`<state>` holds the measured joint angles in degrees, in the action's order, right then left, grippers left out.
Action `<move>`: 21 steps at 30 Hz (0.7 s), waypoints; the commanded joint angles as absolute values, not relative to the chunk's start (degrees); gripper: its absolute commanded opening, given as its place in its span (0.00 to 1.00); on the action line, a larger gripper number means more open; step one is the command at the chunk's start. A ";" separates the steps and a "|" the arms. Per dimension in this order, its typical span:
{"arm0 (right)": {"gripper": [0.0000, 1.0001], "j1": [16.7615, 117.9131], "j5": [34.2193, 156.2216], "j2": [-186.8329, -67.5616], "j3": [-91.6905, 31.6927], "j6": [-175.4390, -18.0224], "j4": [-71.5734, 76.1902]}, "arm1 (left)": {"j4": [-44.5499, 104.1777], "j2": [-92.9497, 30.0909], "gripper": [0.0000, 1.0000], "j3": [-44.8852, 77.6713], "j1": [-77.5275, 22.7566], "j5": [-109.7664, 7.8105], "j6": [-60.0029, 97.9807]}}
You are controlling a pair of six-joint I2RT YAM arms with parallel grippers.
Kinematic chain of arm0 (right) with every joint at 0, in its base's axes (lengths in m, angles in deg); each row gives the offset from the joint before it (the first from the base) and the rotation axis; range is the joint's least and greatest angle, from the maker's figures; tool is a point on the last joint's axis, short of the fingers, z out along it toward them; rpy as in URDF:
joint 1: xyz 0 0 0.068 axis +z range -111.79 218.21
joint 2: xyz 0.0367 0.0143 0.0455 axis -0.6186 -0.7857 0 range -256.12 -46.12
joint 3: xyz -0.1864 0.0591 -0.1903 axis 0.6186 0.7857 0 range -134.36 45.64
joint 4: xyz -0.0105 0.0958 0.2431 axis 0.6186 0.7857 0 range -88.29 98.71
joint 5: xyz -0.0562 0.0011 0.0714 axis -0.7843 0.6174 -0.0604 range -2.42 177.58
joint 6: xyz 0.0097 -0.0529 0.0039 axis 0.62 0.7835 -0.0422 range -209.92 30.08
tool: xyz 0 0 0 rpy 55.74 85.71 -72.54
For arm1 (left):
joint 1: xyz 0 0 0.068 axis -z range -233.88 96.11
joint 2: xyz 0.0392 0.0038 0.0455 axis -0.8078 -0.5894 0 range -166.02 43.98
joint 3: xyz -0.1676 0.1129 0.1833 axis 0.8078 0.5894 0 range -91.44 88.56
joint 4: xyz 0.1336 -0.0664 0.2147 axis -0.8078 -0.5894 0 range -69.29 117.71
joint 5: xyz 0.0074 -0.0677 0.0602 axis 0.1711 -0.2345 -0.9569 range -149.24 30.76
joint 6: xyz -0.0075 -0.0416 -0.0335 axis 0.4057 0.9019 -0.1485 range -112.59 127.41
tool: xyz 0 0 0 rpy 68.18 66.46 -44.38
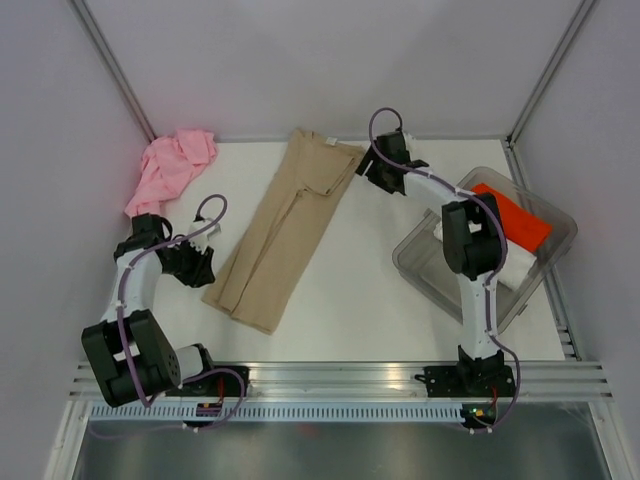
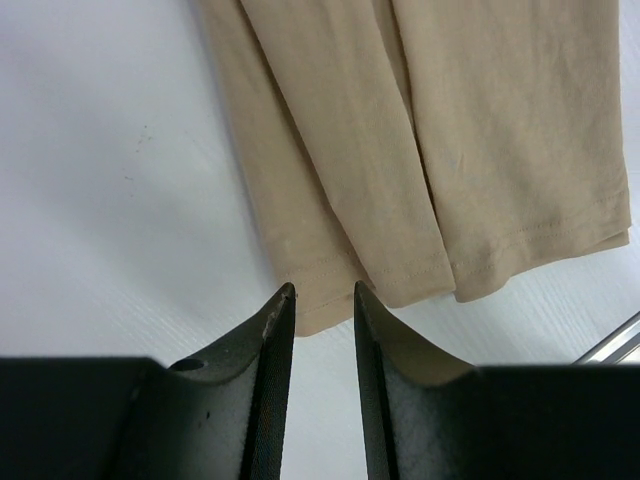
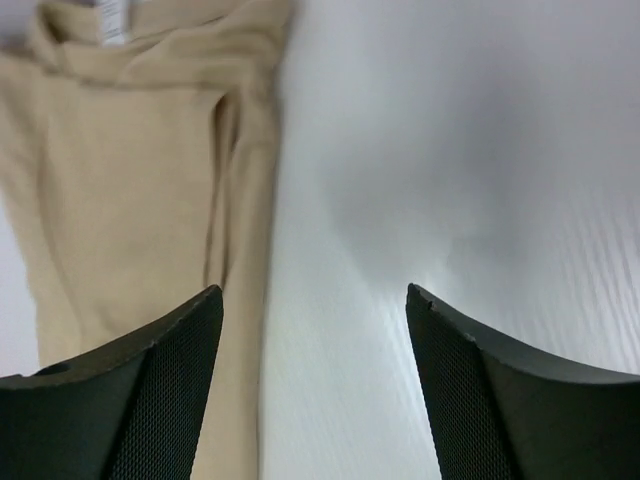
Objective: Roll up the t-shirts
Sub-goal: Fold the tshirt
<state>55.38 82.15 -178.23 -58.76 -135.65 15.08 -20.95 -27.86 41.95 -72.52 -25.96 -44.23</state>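
Tan t-shirt [image 1: 285,235] folded into long strip, mid worktop [image 1: 380,300]. Pink t-shirt [image 1: 170,170] crumpled, far left corner. Left pincer [image 2: 322,300] narrow, empty, at hem. Right pincer [image 3: 315,300] wide, empty, beside collar.

The left gripper [image 2: 322,298] stands narrowly parted, the right gripper [image 3: 314,298] spread wide.

Holds, on the white table [image 1: 360,300], a tan t-shirt [image 1: 285,230] folded lengthwise mid-table, a crumpled pink t-shirt [image 1: 170,170] far left, and a clear bin [image 1: 425,262] at right.
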 commanded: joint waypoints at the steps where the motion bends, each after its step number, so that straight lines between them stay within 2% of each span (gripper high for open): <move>1: 0.79 63.58 76.87 -160.67 -45.84 -129.13 10.68 | -21.33 -26.69 0.36 39.35 -72.61 -26.44 -38.83; 5: 0.78 74.29 75.19 -147.31 -29.98 -130.24 9.89 | -22.03 -23.54 0.35 39.87 -72.87 -28.21 -38.55; 9: 0.77 86.70 73.87 -144.90 -19.69 -136.13 8.49 | -22.39 -21.24 0.35 39.70 -73.57 -29.53 -38.47; 14: 0.76 100.33 76.94 -151.91 -19.22 -142.82 3.39 | -23.70 -20.98 0.35 39.61 -74.36 -29.71 -38.03; 21: 0.74 103.51 77.12 -155.45 -21.68 -144.94 4.95 | -23.79 -19.22 0.35 40.75 -74.36 -29.36 -38.82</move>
